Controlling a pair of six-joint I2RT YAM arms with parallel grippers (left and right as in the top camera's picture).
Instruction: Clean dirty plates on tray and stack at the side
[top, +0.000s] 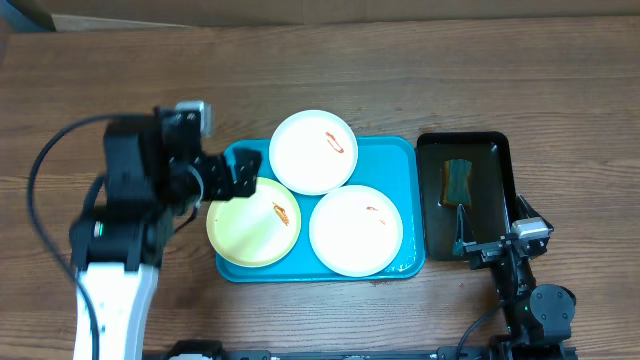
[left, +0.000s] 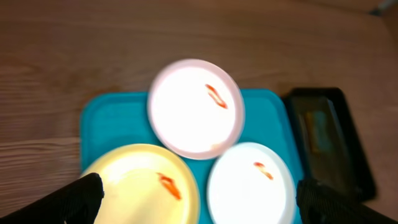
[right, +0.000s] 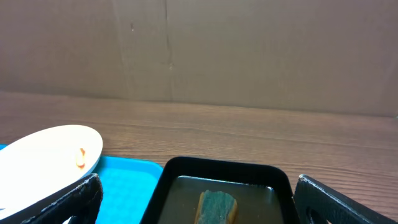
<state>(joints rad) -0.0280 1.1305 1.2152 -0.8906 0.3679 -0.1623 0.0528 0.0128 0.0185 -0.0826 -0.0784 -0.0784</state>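
Note:
Three plates lie on the turquoise tray (top: 402, 152): a white plate (top: 313, 151) at the back, a white plate (top: 356, 229) at the front right and a pale yellow-green plate (top: 253, 229) at the front left. Each has a red-orange smear. My left gripper (top: 240, 178) is open and empty, above the tray's left edge near the yellow-green plate. In the left wrist view its fingers (left: 200, 202) straddle the yellow-green plate (left: 140, 186) and the front white plate (left: 250, 185). My right gripper (top: 490, 238) is open and empty at the black tray's front edge.
A narrow black tray (top: 495, 150) right of the turquoise tray holds murky liquid and a green-topped sponge (top: 458, 181), which also shows in the right wrist view (right: 217, 207). A cardboard wall stands at the table's far side. Bare wood table lies left of and behind the trays.

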